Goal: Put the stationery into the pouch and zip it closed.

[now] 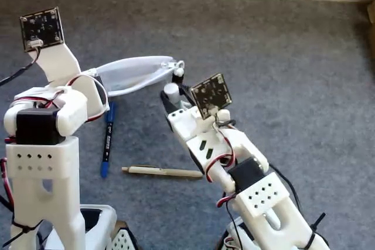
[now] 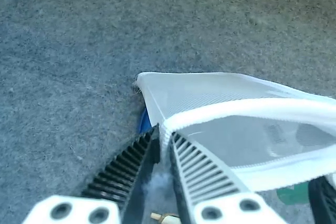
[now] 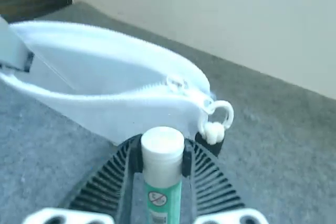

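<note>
A white mesh pouch (image 1: 137, 73) lies lifted off the carpet, its mouth gaping. My left gripper (image 1: 99, 83) is shut on the pouch's left end; in the left wrist view the left gripper (image 2: 161, 132) pinches the zipper edge of the pouch (image 2: 236, 103). My right gripper (image 1: 171, 99) is shut on a white-capped glue stick (image 1: 171, 92), just in front of the pouch's right end. In the right wrist view the glue stick (image 3: 163, 166) stands between the fingers of the right gripper (image 3: 161, 153), close to the pouch (image 3: 105, 77) and its zipper pull (image 3: 218, 116).
A blue pen (image 1: 107, 139) lies on the grey carpet beside the left arm. A beige pen (image 1: 164, 171) lies crosswise between the two arm bases. Open carpet stretches to the right and behind the pouch.
</note>
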{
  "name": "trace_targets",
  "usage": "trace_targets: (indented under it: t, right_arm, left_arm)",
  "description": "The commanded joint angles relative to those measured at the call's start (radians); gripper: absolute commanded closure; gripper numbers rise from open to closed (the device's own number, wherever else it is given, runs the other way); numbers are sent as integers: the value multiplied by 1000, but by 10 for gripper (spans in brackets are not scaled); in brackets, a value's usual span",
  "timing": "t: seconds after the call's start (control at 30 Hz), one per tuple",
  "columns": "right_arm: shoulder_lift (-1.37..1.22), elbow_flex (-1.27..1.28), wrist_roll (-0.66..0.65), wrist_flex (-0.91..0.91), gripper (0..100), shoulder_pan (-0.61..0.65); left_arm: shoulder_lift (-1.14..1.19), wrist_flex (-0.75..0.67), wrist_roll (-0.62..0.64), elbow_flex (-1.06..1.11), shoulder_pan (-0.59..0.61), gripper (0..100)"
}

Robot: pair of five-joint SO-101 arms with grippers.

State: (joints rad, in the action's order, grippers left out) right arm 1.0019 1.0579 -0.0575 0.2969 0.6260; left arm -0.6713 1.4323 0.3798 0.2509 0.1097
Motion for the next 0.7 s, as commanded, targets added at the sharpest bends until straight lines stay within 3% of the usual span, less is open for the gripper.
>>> trace_targets:
  t: [0.0, 0.3, 0.67]
  right_arm:
    - [41, 1, 8, -122, 993, -7]
    - [41, -5, 8, -340, 993, 16]
    - [38, -114, 3, -349, 993, 124]
  left_arm:
    - [5, -12, 12, 15, -13, 993]
    - [5, -12, 12, 10, -16, 993]
    - [5, -12, 12, 10, -16, 993]
